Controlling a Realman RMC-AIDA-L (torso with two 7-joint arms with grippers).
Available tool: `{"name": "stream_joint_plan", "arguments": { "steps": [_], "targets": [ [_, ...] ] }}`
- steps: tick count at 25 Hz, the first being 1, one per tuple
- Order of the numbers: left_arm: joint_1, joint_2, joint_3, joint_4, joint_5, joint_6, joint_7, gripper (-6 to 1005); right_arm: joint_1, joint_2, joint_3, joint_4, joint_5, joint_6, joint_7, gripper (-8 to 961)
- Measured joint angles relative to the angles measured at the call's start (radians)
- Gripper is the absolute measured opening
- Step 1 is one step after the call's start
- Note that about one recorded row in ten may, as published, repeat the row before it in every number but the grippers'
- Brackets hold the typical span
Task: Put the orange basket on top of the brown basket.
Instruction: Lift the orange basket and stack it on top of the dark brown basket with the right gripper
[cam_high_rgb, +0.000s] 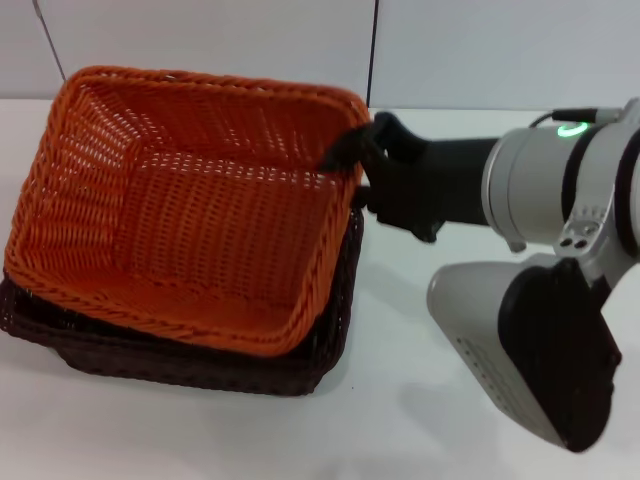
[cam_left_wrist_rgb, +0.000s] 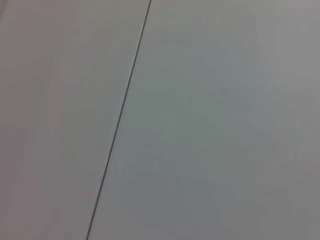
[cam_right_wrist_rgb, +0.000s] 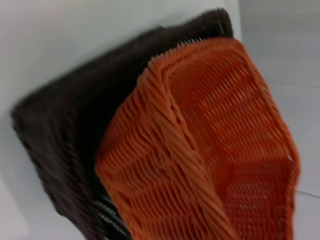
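White table (cam_high_rgb: 420, 400) carries the brown basket (cam_high_rgb: 200, 365).

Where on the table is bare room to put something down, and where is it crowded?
Bare table lies in front of the brown basket, and also between that basket and the right arm's grey elbow. It is crowded at the orange basket's far right corner, where the right pincer grips the rim.

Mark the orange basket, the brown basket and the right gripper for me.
orange basket (cam_high_rgb: 190, 215): head view, inside floor.
brown basket (cam_high_rgb: 190, 368): head view, near side wall below the orange rim.
right gripper (cam_high_rgb: 345, 152): head view, fingertips at the orange basket's far right rim corner.
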Motion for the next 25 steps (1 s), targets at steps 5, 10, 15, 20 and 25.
{"name": "stream_joint_plan", "arguments": {
  "steps": [5, 10, 15, 20, 25],
  "targets": [
    [0.001, 0.001, 0.0, 0.001, -0.004, 0.0, 0.0, 408, -0.005, 0.001, -0.028, -0.001, -0.073, -0.081, 0.007, 390],
    [0.006, 0.002, 0.0, 0.002, -0.006, 0.0, 0.003, 408, -0.022, 0.001, -0.095, 0.0, -0.141, -0.085, 0.058, 390],
    [0.006, 0.002, 0.0, 0.002, -0.01, -0.001, 0.003, 408, -0.048, 0.002, -0.152, 0.002, -0.225, -0.094, 0.123, 391],
    [0.004, 0.007, 0.0, 0.002, -0.011, -0.002, 0.004, 408, -0.069, 0.003, -0.151, 0.006, -0.23, -0.095, 0.156, 391],
    [0.003, 0.01, 0.0, -0.005, -0.011, -0.005, 0.005, 408, -0.07, 0.001, -0.13, -0.01, -0.23, -0.144, 0.175, 390]
  ]
}}
